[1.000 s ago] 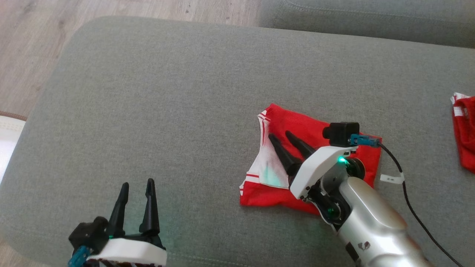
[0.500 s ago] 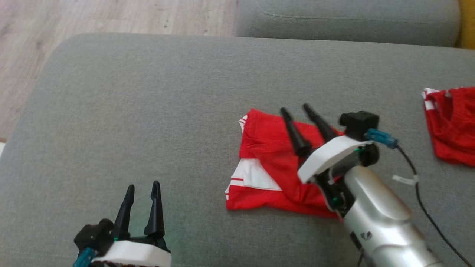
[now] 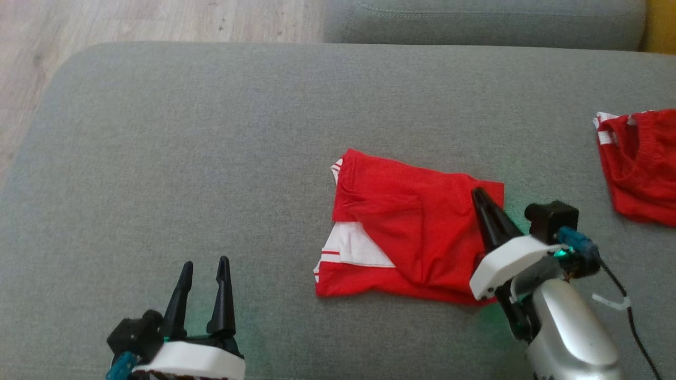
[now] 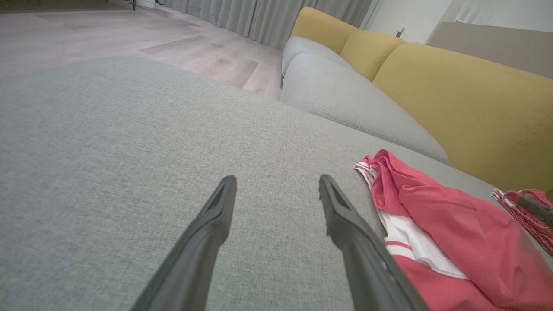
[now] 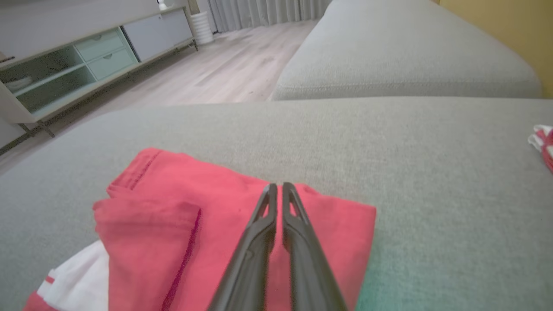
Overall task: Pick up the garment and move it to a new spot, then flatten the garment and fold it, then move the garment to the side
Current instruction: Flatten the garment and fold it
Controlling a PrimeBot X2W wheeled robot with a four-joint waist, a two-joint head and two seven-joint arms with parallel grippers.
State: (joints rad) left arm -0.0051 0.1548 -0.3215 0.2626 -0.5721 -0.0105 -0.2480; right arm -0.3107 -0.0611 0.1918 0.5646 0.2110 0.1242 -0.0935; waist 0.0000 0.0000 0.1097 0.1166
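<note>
A red garment (image 3: pixel 412 232) with a white striped panel lies folded on the grey cushion (image 3: pixel 211 158), right of centre. My right gripper (image 3: pixel 478 192) is shut with nothing between its fingers, hovering over the garment's right edge. In the right wrist view, the closed gripper (image 5: pixel 278 186) points across the red cloth (image 5: pixel 181 233) near its far edge. My left gripper (image 3: pixel 205 262) stands open at the lower left, well apart from the garment. Seen from the left wrist, the gripper (image 4: pixel 277 179) is spread above bare cushion, with the garment (image 4: pixel 453 229) to its right.
A second red garment (image 3: pixel 639 163) lies bunched at the cushion's right edge. A grey sofa seat (image 3: pixel 475 21) runs along the back, with yellow backrests (image 4: pixel 453 95) behind it. Wood floor (image 3: pixel 105 21) lies beyond the cushion's left and far-left edges.
My right gripper has gone from open over the garment's middle to shut at its right edge. A red flap now covers more of the white panel. The head camera has shifted.
</note>
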